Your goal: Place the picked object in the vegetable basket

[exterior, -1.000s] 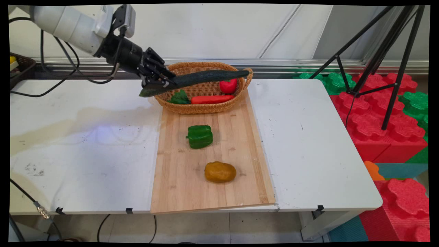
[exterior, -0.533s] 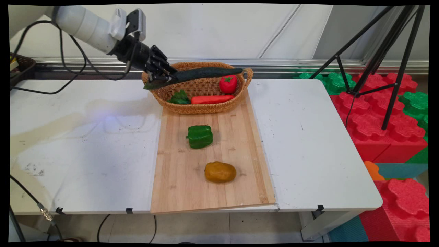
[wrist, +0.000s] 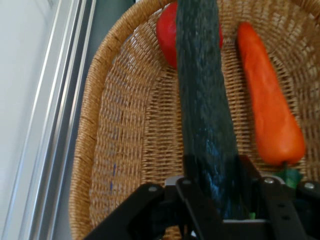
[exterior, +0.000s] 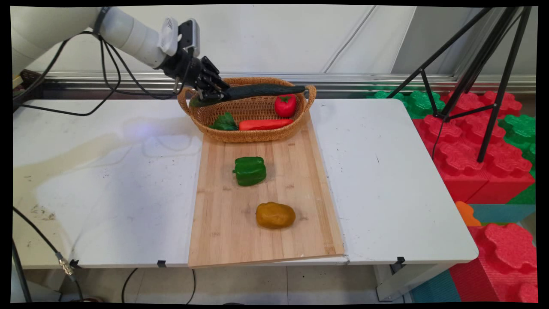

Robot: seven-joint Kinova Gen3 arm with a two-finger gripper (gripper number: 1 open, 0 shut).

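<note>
Main view: a wicker basket on a wooden board contains a tomato, a carrot and leafy greens. The gripper, fingers clamped on a dark cucumber, has carried it further over the basket.

Hand view: the cucumber hangs above the basket, beside the carrot.

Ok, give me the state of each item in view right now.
Black end effector: shut on the cucumber.
Long dark green cucumber: held above the basket.
Woven wicker basket: holds carrot, tomato, leafy green.
Green bell pepper: lying on the wooden board.
Brown potato: lying on the board.
</note>
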